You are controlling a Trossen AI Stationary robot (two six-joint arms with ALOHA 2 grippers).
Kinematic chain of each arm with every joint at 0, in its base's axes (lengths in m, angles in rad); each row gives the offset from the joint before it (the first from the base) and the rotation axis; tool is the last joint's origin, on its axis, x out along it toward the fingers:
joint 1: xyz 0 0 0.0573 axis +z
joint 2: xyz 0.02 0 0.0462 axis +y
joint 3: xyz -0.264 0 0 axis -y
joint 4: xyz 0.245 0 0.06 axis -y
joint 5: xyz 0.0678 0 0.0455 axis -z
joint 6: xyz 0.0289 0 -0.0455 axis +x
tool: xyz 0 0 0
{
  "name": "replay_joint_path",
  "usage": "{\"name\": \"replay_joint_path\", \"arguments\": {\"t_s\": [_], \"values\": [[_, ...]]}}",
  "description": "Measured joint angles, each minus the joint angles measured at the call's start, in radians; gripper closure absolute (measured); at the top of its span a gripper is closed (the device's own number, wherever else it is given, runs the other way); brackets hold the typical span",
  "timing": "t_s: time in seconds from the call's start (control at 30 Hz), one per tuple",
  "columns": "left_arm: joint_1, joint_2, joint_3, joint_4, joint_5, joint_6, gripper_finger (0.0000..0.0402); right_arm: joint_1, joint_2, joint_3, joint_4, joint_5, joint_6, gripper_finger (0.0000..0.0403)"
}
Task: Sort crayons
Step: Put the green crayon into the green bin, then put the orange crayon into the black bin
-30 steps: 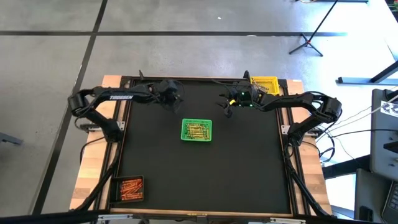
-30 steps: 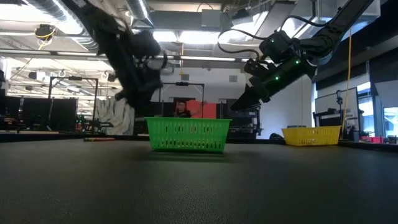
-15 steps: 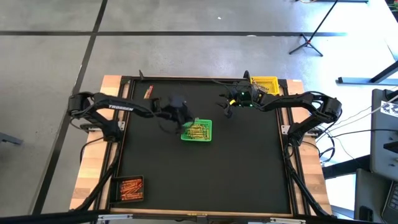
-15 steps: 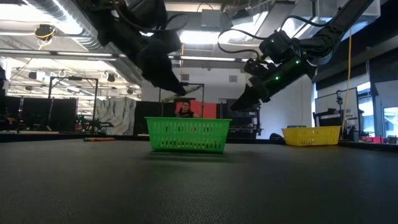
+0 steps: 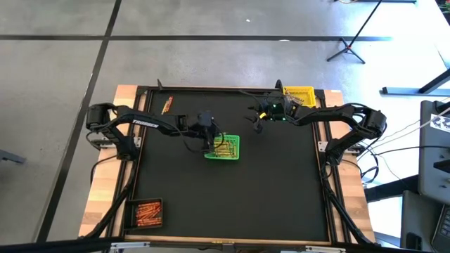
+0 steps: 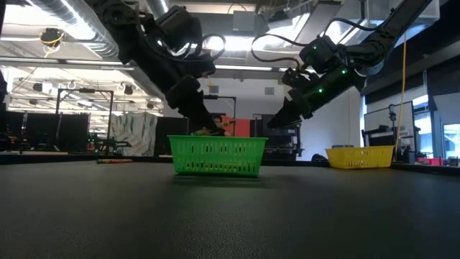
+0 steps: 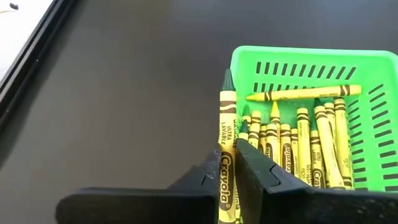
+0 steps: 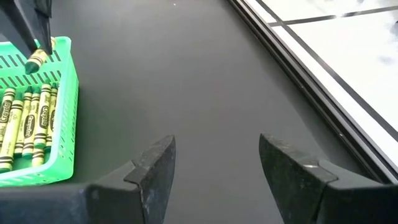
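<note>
The green mesh basket (image 5: 223,147) stands mid-table and holds several green crayons (image 7: 292,140) in yellowish wrappers, with one yellow crayon (image 7: 305,93) lying across them. My left gripper (image 5: 209,138) hangs over the basket's left rim, shut on one more green crayon (image 7: 227,118); the right wrist view shows that crayon (image 8: 37,59) above the basket's corner. My right gripper (image 5: 258,124) waits open in the air to the right of the basket and farther back, its fingers (image 8: 155,165) wide apart with nothing between them. My left gripper pinches the crayon's wrapped rear half (image 7: 224,169) between its two fingers. The fingers slant downward from the table's left side and lie across the crayon. The crayon's pointed green tip (image 7: 227,79) sticks out ahead, clear of the table, above the basket's left rim.
A yellow basket (image 5: 299,95) stands at the far right corner. A black basket with orange-red crayons (image 5: 148,213) sits at the near left corner. One loose crayon (image 5: 167,104) lies near the far left edge. The dark mat between them is bare.
My left gripper has swung from the far left part of the table toward the right and near side, to the green basket's left rim, rolling its wrist on the way. It has stayed shut on the crayon, which now points over the basket.
</note>
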State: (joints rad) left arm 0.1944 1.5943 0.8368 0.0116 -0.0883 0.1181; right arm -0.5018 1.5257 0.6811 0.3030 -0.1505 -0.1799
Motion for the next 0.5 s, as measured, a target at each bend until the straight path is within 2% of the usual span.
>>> {"name": "replay_joint_path", "arguments": {"t_s": [0.2, 0.33, 0.5], "values": [[0.007, -0.002, 0.000, -0.004, 0.005, -0.012, 0.0337, 0.000, 0.000, 0.000, 0.000, 0.000, 0.000, 0.0172], [0.006, -0.057, 0.000, -0.037, 0.006, -0.019, 0.0297, 0.000, 0.000, 0.000, -0.001, 0.000, 0.000, 0.0172], [0.014, -0.176, 0.000, -0.143, -0.081, -0.044, 0.0282, 0.000, 0.000, 0.000, -0.007, 0.000, 0.000, 0.0172]]}}
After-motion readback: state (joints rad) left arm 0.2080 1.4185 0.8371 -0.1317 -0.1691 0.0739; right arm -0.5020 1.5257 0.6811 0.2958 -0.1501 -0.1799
